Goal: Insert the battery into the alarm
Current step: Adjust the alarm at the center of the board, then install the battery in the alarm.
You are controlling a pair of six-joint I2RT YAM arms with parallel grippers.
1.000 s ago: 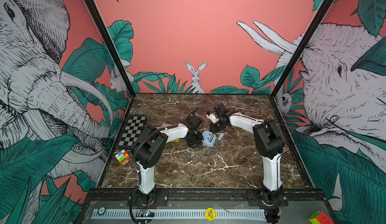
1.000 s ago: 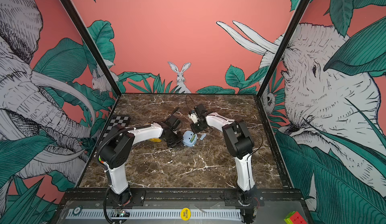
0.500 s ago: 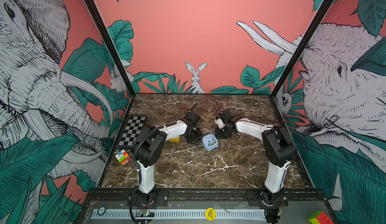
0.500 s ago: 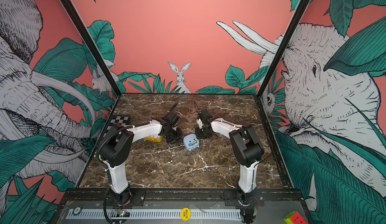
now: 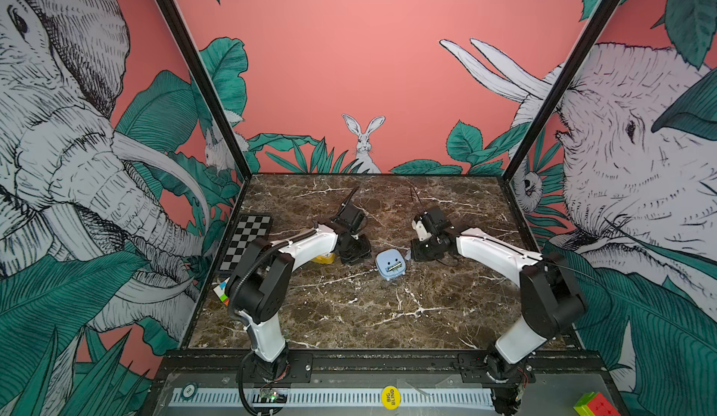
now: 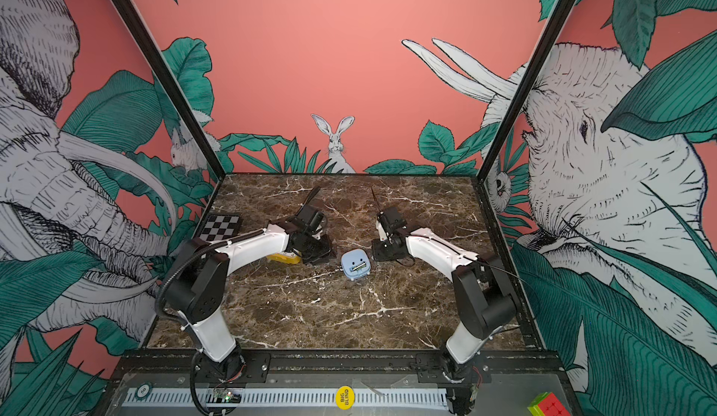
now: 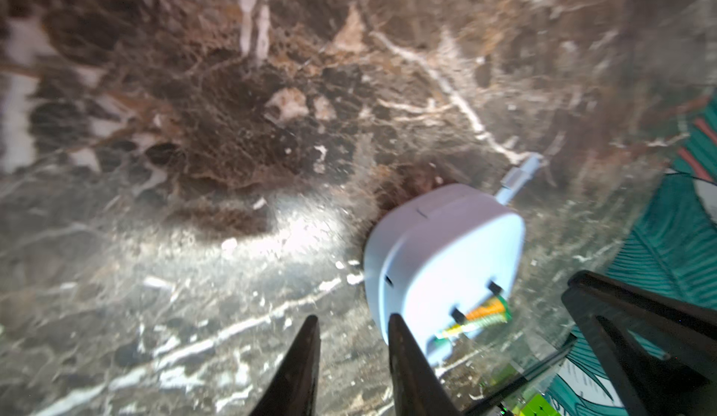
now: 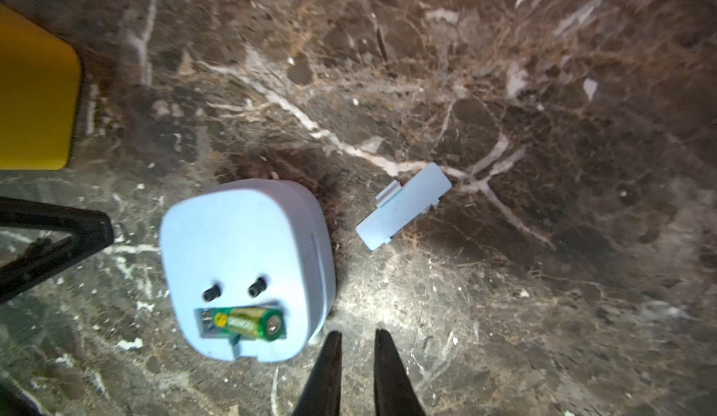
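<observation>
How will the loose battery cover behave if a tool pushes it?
The battery cover looks like thin, flat plastic: probably light, and likelier to slide on the glossy marble table than roll. Lying flat, it seems hard to pinch from above.

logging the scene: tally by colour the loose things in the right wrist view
pale blue: 2, rounded plastic alarm and flat plastic battery cover
green: 1, cylindrical battery
yellow: 1, round-cornered block
total: 4

Pale blue alarm (image 8: 244, 262) with a green-and-yellow battery (image 8: 244, 323); the cover (image 8: 403, 204) is pale blue too. The table (image 5: 349, 309) is brown marble, veined white. In a top view, a yellow block (image 5: 324, 259) lies at the alarm's nine o'clock, with a black-and-white checkerboard (image 5: 244, 239) beyond it.
</observation>
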